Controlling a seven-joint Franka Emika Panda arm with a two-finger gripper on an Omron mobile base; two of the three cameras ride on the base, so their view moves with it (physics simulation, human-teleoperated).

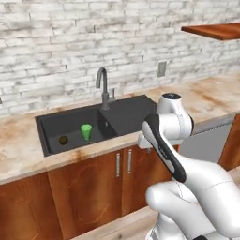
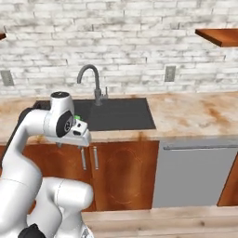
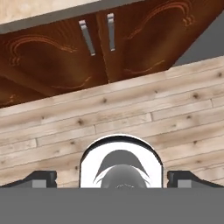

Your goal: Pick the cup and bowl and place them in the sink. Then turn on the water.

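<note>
The green cup (image 1: 86, 131) stands upright in the left basin of the black sink (image 1: 126, 115), near the round drain (image 1: 63, 139); a sliver of the cup (image 2: 77, 118) peeks past my hand in the right base view. The bowl is out of view. No water runs from the grey gooseneck faucet (image 1: 102, 86). My gripper (image 2: 70, 145) hangs in front of the counter's edge, outside the sink and pointing down at the floor. In the hand view my gripper (image 3: 112, 179) is open, its tips far apart with nothing between them.
Wooden cabinet doors with metal handles (image 3: 94, 35) sit under the sink (image 2: 121, 114), above a plank floor (image 3: 131, 109). A grey dishwasher front (image 2: 195, 172) is to the right. A wooden shelf (image 2: 218, 36) juts from the brick wall.
</note>
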